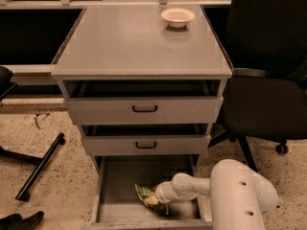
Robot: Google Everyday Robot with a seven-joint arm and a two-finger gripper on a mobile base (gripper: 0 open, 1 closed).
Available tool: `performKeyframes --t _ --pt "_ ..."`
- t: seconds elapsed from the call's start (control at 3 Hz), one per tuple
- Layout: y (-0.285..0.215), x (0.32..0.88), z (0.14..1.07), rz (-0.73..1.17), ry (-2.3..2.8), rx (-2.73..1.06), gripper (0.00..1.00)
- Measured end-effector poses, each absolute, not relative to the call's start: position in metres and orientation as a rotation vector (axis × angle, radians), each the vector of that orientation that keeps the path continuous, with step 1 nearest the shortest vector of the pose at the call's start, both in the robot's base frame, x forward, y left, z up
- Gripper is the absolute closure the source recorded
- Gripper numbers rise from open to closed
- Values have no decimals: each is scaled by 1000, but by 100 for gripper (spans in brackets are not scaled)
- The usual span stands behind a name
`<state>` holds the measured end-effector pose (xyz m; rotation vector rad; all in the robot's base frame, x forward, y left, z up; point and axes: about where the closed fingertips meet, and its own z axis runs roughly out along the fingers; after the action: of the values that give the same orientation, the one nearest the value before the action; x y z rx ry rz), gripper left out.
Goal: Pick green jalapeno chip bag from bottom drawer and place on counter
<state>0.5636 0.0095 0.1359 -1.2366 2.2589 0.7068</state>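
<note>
The green jalapeno chip bag (144, 193) lies on the floor of the bottom drawer (120, 181), toward the front edge and a little right of the middle, crumpled, with a pale yellow gripper finger over its middle. The gripper (155, 201) is pressed right against the bag's right side, inside the drawer. Whether it is released or grasping the bag cannot be told, since the white wrist covers it.

The bottom drawer is pulled well out, and the rest of its grey floor is bare. Directly above its back half hang the middle drawer (110, 145) and the top drawer (105, 111), both pulled out a little, each with one black handle at the centre of its front. They overhang the back of the tray; the front part where the bag lies is open from above.

The arm (192, 186) comes in over the drawer's right wall, its slim forearm lying almost level and pointing left, with the bulky white link (242, 200) outside the front right corner.

The counter (129, 42) tops the cabinet, and a white bowl (177, 17) sits near its far right corner. A black office chair (268, 104) stands just beside the cabinet's right side. A black chair leg (41, 166) lies on the speckled floor (48, 128) to the left.

Count: one bag, one bowl, three drawers, two handles, one arm, one gripper.
</note>
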Motion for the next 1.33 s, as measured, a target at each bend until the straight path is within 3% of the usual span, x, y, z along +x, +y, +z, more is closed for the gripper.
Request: performKeyframes --t 0.33,0.67,1.33 --pt "3 558 192 739 2218 -1256 88" --pt "8 560 273 721 2168 -1309 100" --pt "5 581 314 659 2121 -1339 100"
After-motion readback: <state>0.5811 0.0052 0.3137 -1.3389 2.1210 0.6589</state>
